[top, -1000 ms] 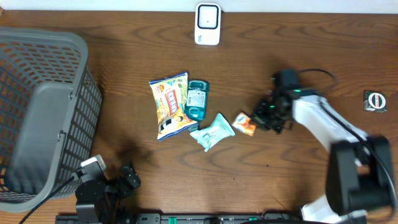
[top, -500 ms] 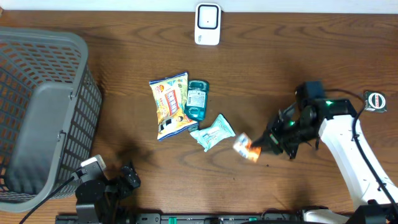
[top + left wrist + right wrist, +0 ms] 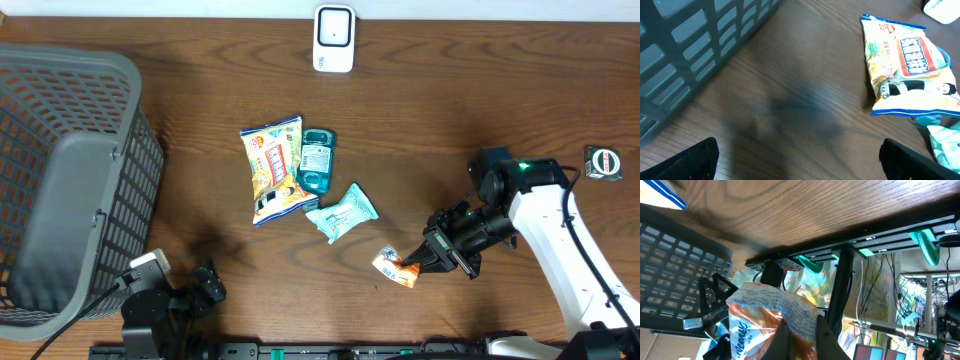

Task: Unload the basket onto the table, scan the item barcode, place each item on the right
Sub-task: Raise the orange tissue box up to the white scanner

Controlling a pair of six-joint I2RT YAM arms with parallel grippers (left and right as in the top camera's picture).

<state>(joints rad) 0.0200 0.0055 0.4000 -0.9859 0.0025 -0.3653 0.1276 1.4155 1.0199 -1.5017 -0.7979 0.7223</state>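
Holding packet (image 3: 394, 268) clamped in right gripper (image 3: 415, 265) above worktop's (image 3: 480, 100) front edge, left gripper (image 3: 207, 284) wide and idle; next likely aiming barcode at back-edge scanner (image 3: 333, 38).

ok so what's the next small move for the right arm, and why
Probably carry it up the table toward the white box-shaped scanner at the far edge. The right arm's jaws are shut on the small orange snack packet, held near the front edge and well away from the scanner, so the barcode likely can't be read from there.
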